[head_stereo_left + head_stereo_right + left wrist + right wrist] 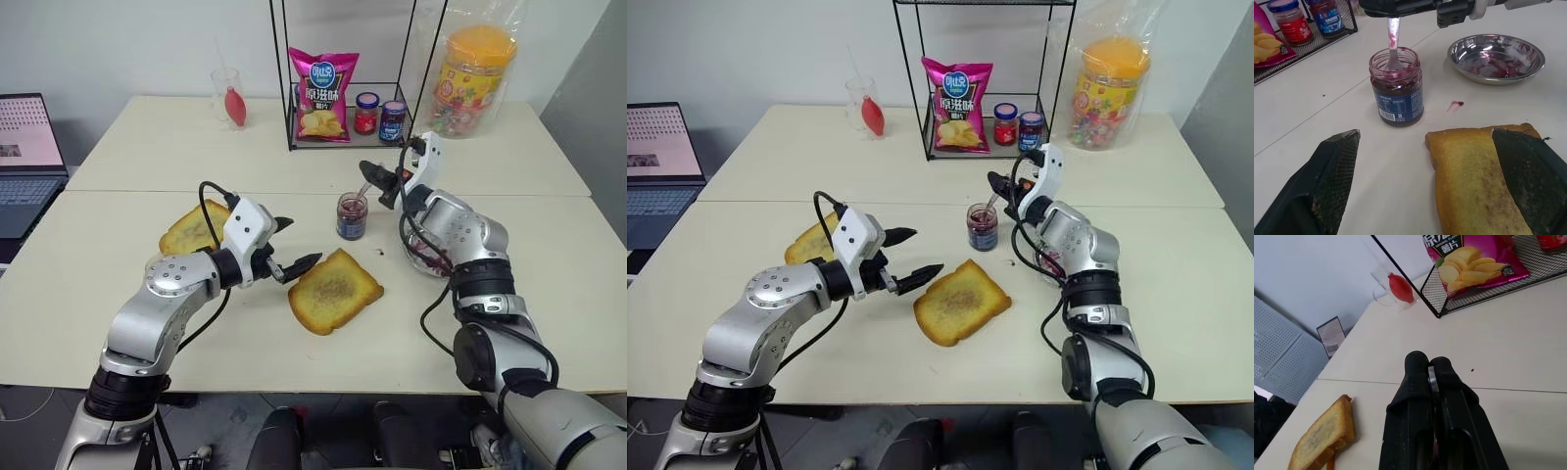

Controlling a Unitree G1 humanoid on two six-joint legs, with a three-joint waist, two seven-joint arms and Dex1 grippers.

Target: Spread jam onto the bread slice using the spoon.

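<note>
Gripping the spoon [1393, 44], your right gripper [377, 176] dips its bowl into the jam jar [1397, 88]; your left gripper [906, 258] hovers wide open, empty, beside the bread slice [333, 290].

- Both arms are built of rounded silver-grey metallic shells joined by black ring-shaped joints.
- The left arm's shoulder shell carries a ring of small dark screws.
- Each wrist ends in a white boxy housing.
- Black cables loop loosely from forearm to wrist housing on both arms.
- The left end effector [292, 247] has two black pointed fingers [1327, 186] faced with fine mesh-textured pads.
- The right end effector [1428, 363] has two matt black fingers with rounded tips.
</note>
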